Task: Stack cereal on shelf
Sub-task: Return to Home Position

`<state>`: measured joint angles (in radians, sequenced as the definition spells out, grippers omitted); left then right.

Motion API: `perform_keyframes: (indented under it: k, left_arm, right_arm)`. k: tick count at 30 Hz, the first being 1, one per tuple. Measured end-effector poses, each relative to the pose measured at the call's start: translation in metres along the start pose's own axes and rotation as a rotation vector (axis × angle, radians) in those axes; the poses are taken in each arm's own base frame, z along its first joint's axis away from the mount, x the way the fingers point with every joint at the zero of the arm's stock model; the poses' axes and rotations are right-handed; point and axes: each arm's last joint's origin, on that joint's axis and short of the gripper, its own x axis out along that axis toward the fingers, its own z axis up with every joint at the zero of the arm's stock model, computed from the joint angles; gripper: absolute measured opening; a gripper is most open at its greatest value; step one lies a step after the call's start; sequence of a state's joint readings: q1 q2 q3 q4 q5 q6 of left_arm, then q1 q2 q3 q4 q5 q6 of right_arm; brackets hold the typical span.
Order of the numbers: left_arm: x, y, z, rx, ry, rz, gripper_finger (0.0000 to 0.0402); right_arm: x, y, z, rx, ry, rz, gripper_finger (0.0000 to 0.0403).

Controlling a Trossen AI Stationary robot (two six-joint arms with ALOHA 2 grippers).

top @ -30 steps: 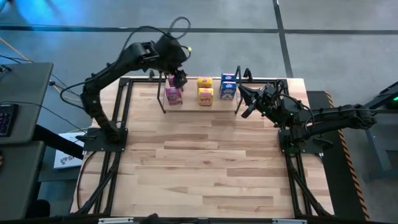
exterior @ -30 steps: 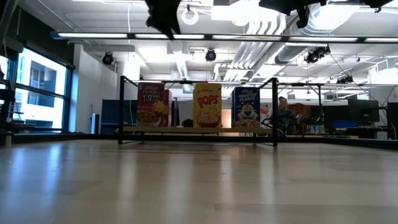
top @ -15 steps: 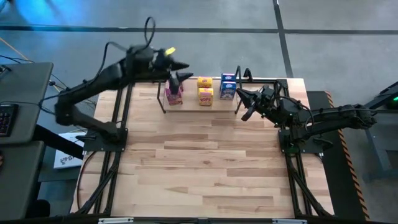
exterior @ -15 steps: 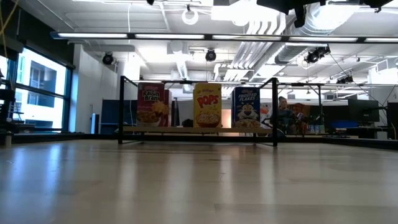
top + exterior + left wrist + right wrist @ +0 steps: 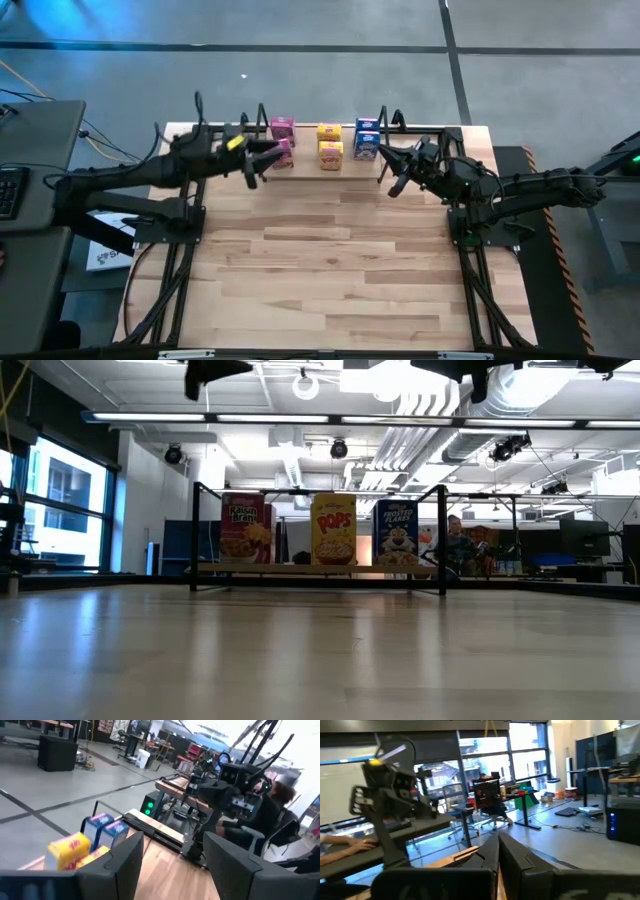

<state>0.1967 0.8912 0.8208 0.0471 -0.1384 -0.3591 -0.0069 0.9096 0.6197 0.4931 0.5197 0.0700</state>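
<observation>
Cereal's (image 5: pixel 330 148) colour-paired on the shelf (image 5: pixel 307 152), so my left end effector (image 5: pixel 266 159) hangs beside it, apart. Right end effector's (image 5: pixel 392 166) together.

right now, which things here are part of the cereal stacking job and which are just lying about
Job: pink cereal boxes, yellow cereal boxes, blue cereal boxes, shelf, left gripper at the shelf's left end, right gripper at its right end.
Lying about: keyboard on the side desk, person in the background.

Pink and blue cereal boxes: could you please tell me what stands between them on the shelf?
Two yellow boxes stand there on the shelf, clear of both; the high view shows this.
</observation>
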Motion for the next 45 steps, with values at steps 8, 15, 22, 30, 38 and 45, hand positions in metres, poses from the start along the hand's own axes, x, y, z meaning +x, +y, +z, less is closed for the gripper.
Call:
perform_keyframes:
  k: [8,15,22,30,38,45]
  left_arm:
    - [-0.031,0.004,-0.053,-0.083,-0.082,0.019,0.0128]
    - [-0.05,0.019,-0.084,-0.104,-0.122,0.027,0.0008]
    - [-0.061,0.031,-0.103,-0.123,-0.141,0.022,0.0002]
    - [-0.072,0.041,-0.126,-0.144,-0.142,-0.033,0.0]
    - [-0.082,0.053,-0.147,-0.18,-0.17,-0.054,0.0]
    - [-0.089,0.058,-0.156,-0.158,-0.17,-0.063,0.0]
  right_arm:
    - [0.0,0.001,0.0,-0.002,0.007,0.041,0.0]
    - [0.0,0.001,-0.002,0.014,0.021,0.04,0.0]
    - [0.0,0.002,-0.007,0.005,0.072,0.097,0.0]
    - [-0.001,0.004,-0.009,0.054,0.108,0.175,0.0]
    - [-0.002,0.006,-0.011,0.139,0.145,0.223,0.0]
    - [-0.002,0.006,-0.011,0.2,0.151,0.219,0.0]
